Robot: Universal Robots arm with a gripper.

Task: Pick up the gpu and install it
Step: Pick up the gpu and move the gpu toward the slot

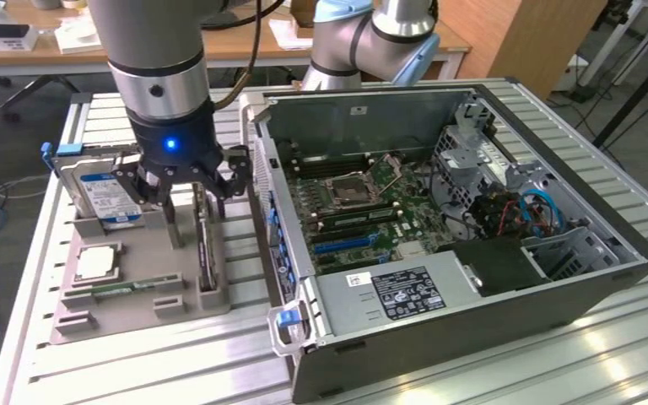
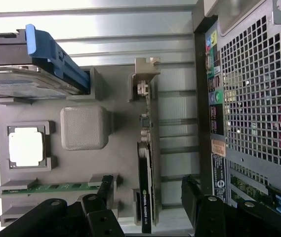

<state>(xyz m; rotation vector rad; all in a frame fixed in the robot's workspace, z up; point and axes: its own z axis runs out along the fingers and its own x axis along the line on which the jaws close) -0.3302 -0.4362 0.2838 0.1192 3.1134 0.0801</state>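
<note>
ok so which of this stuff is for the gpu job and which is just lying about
For the job: gpu, on edge in the grey holder; open claw over it; open computer case.
Just lying about: hard drive; processor chip; memory stick, all in that holder.

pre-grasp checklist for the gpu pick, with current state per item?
1. tool open: ok, jaws spread wide.
2. tool holding nothing: ok.
3. tool lined up over gpu: ok, in the wrist view the card's edge runs between the fingers.
4. gpu upright in grey holder: ok.
5. clearance to hard drive: cannot tell, one finger looks close in the exterior view.
6. case open, blue slot free: ok.
</note>
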